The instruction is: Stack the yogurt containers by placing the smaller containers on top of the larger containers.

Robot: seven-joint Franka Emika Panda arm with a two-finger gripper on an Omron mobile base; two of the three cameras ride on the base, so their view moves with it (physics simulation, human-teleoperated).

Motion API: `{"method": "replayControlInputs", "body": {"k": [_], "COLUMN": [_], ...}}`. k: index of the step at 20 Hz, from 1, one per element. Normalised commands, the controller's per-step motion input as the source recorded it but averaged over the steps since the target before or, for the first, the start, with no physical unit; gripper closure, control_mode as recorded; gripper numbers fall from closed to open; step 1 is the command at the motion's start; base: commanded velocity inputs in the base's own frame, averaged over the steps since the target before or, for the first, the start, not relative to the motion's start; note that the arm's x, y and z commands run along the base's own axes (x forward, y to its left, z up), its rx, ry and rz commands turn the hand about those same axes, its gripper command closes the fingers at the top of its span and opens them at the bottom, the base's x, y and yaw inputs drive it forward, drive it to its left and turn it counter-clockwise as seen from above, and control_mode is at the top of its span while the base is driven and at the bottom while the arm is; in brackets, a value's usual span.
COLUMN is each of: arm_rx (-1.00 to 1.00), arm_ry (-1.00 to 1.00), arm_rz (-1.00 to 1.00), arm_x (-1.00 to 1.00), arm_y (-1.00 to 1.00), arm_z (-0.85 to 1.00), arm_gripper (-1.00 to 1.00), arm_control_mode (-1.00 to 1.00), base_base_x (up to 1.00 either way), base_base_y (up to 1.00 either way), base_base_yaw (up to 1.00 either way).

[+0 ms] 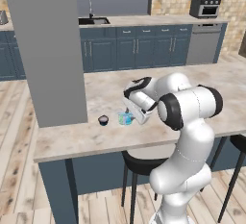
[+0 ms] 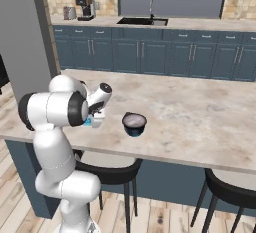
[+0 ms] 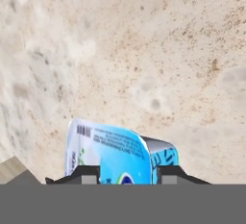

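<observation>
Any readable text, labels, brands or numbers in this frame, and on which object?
None can be read.
Light-blue container, between the fingertips of the claw: a barcode and lines of small print, too blurred to read.
Tiny dark cup and large dark cup: no visible lettering.

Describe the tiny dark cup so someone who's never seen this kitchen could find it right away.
Start at the long marble island counter and the wide grey pillar on it. Just to the right of the pillar's base sits the tiny dark cup, beside the light-blue container. It is round, dark and pale-topped, and the smallest item there.
</observation>
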Motion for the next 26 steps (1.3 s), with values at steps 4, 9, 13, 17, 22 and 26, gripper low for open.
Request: {"method": "replayControlInputs", "body": {"k": [4, 9, 13, 17, 22, 26], "arm_rx": [0.01, 0.01, 0.00, 0.00, 0.00, 0.00], "arm_ry": [-0.06, -0.01, -0.01, -0.02, -0.01, -0.02], "arm_rz": [0.00, -0.01, -0.01, 0.00, 0.00, 0.00], "arm_x": [-0.06, -0.04, -0.02, -0.01, -0.06, -0.17], "arm_y": [-0.06, -0.03, -0.08, -0.12, -0.20, -0.27], "arm_z": [0.19, 0.18, 0.14, 0.24, 0.29, 0.28], "arm_gripper": [1.00, 1.00, 1.00, 1.00, 1.00, 1.00], "arm_control_mode": [-1.00, -1.00, -1.00, -1.00, -1.00, -1.00], "base_base_x": [0.00, 0.00, 0.00, 0.00, 0.00, 0.00], "base_base_y": [0.00, 0.00, 0.00, 0.00, 0.00, 0.00], "base_base_yaw": [0.00, 0.00, 0.00, 0.00, 0.00, 0.00]}}
